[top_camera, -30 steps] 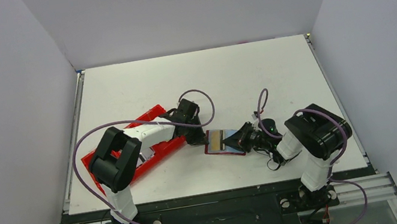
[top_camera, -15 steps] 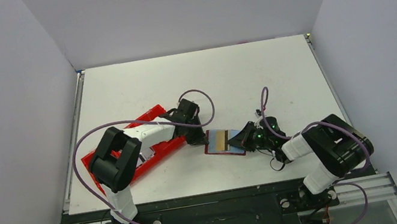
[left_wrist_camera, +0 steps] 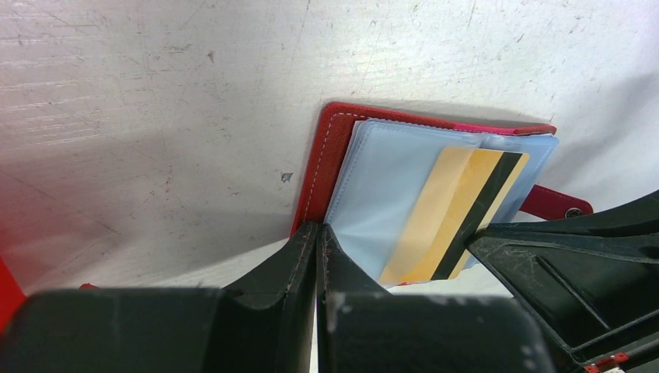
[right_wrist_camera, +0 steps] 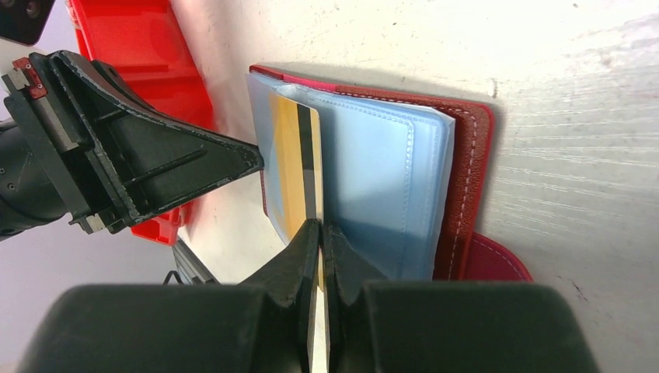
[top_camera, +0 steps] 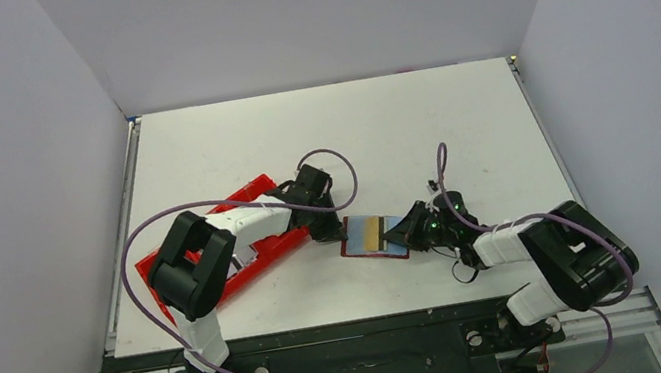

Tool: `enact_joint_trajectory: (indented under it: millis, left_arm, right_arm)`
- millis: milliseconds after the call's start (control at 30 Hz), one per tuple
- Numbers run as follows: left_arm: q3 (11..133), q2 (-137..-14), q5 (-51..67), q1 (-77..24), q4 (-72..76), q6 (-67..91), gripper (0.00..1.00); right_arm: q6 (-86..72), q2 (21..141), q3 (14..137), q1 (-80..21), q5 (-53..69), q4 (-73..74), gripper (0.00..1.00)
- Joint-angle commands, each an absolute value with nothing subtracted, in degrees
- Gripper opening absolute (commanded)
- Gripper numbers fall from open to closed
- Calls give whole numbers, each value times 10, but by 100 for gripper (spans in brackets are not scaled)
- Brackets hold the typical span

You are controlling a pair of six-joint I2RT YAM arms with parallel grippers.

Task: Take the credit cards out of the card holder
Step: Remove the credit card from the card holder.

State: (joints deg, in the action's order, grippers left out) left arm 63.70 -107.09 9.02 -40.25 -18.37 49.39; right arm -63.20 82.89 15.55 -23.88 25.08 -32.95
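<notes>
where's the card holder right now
In the top view the card holder lies open near the front centre of the table, right of the red tray, between the left claw and the right claw.

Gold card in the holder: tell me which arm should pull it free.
Right. The right end effector is shut on the gold card, lined up to draw it out; the left end effector is shut at the card holder cover, likely pinning it.
</notes>
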Motion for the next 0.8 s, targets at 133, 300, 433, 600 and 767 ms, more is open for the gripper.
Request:
enact_joint_trajectory:
  millis: [133, 300, 433, 600, 767]
  left_arm:
    - [623, -1109, 15, -406, -261, 471, 0]
    - [647, -1109, 18, -410, -270, 466, 0]
    - [663, -1103, 21, -413, -278, 462, 0]
    - [687, -1093, 27, -418, -289, 447, 0]
    - [729, -1069, 28, -426, -312, 430, 9]
  right_arm:
    - [-598, 774, 170, -227, 226, -259, 0]
    - [-582, 739, 180, -220, 224, -215, 0]
    - [-572, 715, 190, -215, 222, -177, 0]
    - [-565, 694, 201, -212, 222, -148, 0]
    - [-563, 684, 212, -208, 224, -132, 0]
